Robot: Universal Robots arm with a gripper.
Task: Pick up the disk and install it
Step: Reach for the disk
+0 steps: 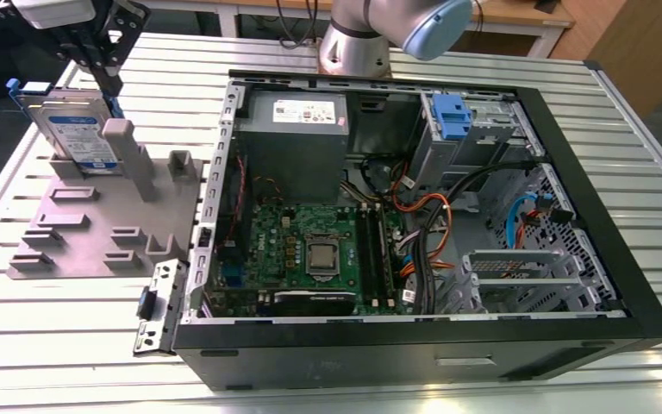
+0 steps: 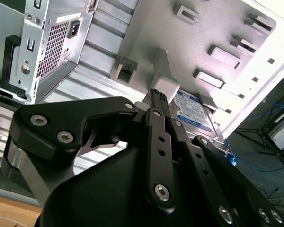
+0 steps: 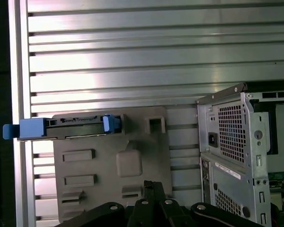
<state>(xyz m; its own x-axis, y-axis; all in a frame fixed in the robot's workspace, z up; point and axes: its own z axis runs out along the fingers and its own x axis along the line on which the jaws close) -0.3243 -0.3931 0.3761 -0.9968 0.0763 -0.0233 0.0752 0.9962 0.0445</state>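
The disk (image 1: 78,129) stands on edge in the grey holder (image 1: 90,228), with a grey post (image 1: 118,147) between it and the open computer case (image 1: 423,341) on the exterior view's right, and the gripper (image 1: 107,84) just above it, fingers pressed together and empty.

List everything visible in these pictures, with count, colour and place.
disk: one, silver with blue rails, upright in the fixture at the exterior view's left
fixture: one, grey, on the table beside the case
computer case: one, black, open, mid-table
motherboard: one, green, inside the case
latch: one, blue, on the drive cage
table: one, silver, slatted
arm: one, silver and blue, behind the case
gripper: one, black, close above the disk
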